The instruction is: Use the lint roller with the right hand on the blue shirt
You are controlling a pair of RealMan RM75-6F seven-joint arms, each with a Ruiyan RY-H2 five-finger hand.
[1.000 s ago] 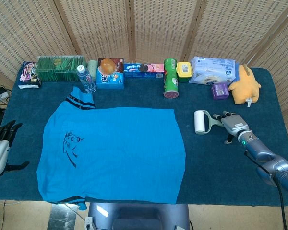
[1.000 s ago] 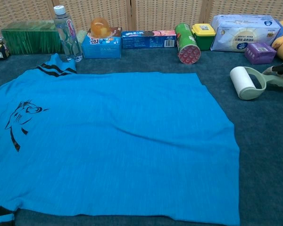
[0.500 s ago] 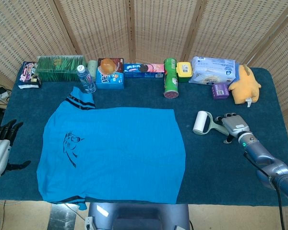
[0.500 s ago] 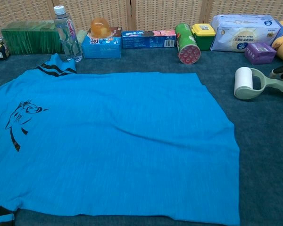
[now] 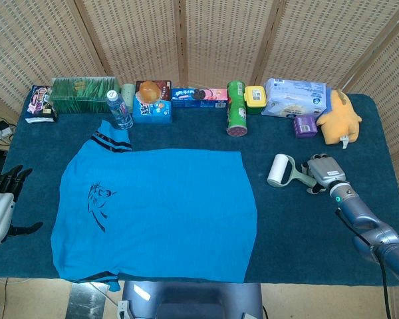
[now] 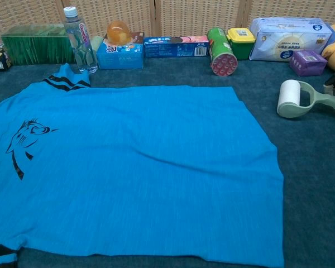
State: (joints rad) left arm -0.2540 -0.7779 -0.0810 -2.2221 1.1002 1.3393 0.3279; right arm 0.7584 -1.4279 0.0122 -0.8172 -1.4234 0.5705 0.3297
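Woven rattan screens (image 5: 186,33) stand behind the desk (image 5: 299,226), which is covered in dark blue cloth. The blue shirt (image 5: 159,212) lies flat over the left and middle of the desk, its bottom hem toward the right and a striped sleeve (image 5: 112,141) pointing toward the back. The lint roller (image 5: 284,171) lies on the cloth near the right edge, well apart from the shirt, its white roll toward the shirt and its pale green handle toward the right hand (image 5: 324,174). That hand sits on the handle end with its fingers (image 5: 315,188) curled down around it; whether they truly clamp it I cannot tell. The left hand (image 5: 1,199) hangs off the left edge, fingers spread and holding nothing. Along the back edge stand a water bottle (image 5: 120,109), a green can (image 5: 236,107) and a yellow plush toy (image 5: 339,118).
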